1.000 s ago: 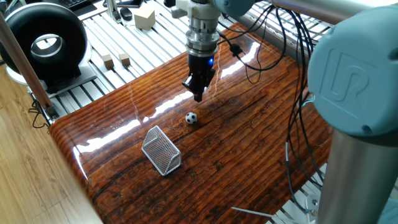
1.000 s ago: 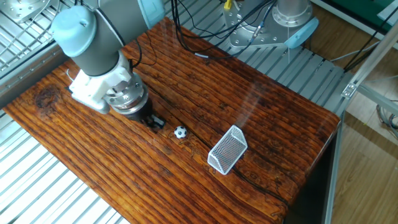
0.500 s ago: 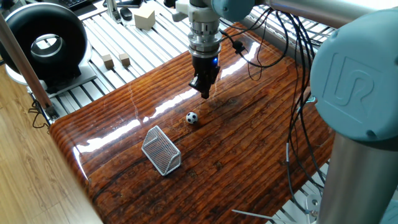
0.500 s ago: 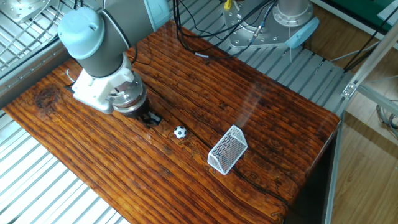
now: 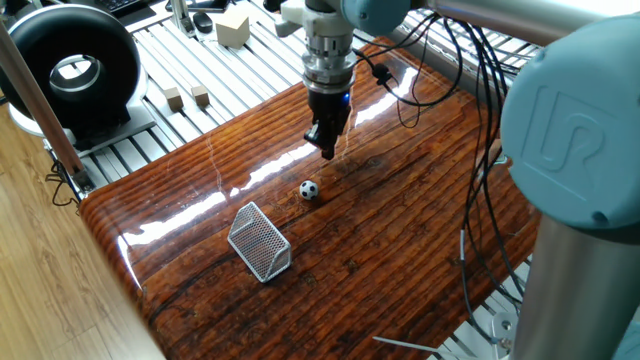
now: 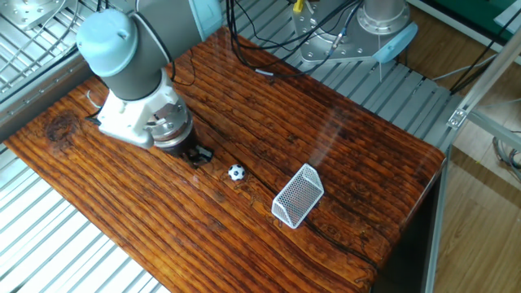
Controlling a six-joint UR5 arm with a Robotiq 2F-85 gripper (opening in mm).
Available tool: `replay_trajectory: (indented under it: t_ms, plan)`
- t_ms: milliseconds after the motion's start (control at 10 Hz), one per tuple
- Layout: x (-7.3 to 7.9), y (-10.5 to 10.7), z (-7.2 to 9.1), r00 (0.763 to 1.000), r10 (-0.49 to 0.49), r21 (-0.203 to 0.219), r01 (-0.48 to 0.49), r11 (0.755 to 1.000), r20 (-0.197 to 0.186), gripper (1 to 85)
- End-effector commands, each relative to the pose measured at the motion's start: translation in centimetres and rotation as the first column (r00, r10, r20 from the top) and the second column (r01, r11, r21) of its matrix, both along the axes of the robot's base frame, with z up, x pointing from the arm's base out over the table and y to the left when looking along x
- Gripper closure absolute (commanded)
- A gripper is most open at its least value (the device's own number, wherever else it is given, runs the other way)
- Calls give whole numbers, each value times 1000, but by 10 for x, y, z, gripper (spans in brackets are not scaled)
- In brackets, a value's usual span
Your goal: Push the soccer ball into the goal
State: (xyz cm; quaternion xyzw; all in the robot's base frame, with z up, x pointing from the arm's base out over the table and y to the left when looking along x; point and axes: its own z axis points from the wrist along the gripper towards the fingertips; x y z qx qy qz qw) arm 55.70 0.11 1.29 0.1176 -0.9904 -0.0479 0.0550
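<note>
The soccer ball (image 5: 309, 189) is a tiny white ball with black patches lying on the glossy wooden board; it also shows in the other fixed view (image 6: 236, 172). The goal (image 5: 259, 241), a small silver mesh wedge, stands a short way from the ball toward the board's front-left edge, and shows in the other view (image 6: 297, 195) too. My gripper (image 5: 327, 150) points down with its fingers together, empty, just above the board. It is behind the ball, on the side away from the goal, with a small gap between them (image 6: 198, 155).
A big black ring-shaped device (image 5: 72, 65) stands at the back left on the slatted metal table (image 5: 196, 50). Small wooden cubes (image 5: 187, 97) and a larger block (image 5: 232, 28) lie near it. Black cables (image 5: 440, 70) hang over the board's right side.
My gripper has shifted slightly away from the ball, toward the back of the board. The ball and the goal have not moved.
</note>
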Motion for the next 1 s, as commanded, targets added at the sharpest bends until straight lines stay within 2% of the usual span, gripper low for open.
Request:
replay_trajectory:
  t_ms: [0,200,300,500,600,800,900]
  plan:
    - [-9,21,8,997,-80,14,80,997,-12,847]
    - [-14,44,14,994,-105,22,105,994,-17,847]
    - [-17,52,7,994,-111,19,111,994,-5,847]
    - [-22,45,-1,995,-96,-21,96,995,-1,847]
    - [-23,45,-1,996,-94,-21,94,995,-2,847]
    - [-28,63,-2,993,-120,31,120,992,-21,847]
    - [-29,62,-2,993,-120,26,120,992,-24,847]
